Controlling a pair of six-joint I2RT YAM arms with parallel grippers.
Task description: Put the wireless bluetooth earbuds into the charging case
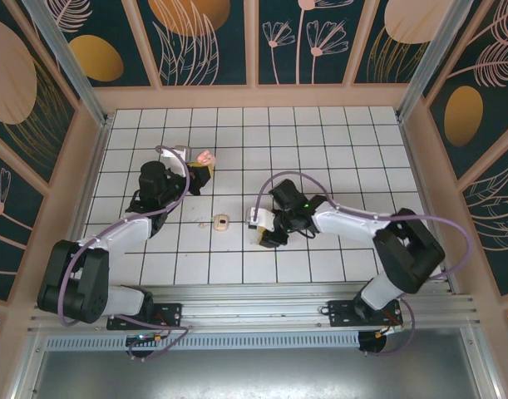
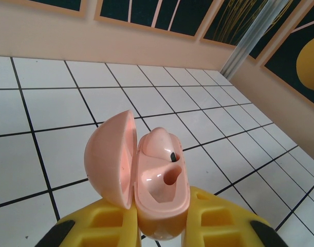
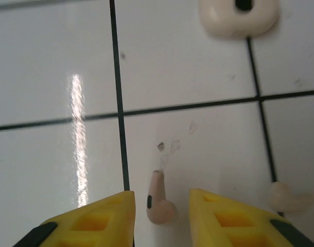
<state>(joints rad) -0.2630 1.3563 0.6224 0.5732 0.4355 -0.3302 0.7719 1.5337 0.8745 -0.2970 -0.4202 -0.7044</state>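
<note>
Your right claw (image 3: 162, 196) is a little open above the earbud (image 3: 159, 208), holding nothing, so a crooked squeeze could pop it away.

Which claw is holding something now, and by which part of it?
The left claw holds the open charging case by the bottom of its base. The right claw is open, gripping nothing.

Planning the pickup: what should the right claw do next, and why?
Probably come down over the earbud and close gently on it: the right claw is open above it on the tile, not touching it, while the left claw holds the charging case open.
</note>
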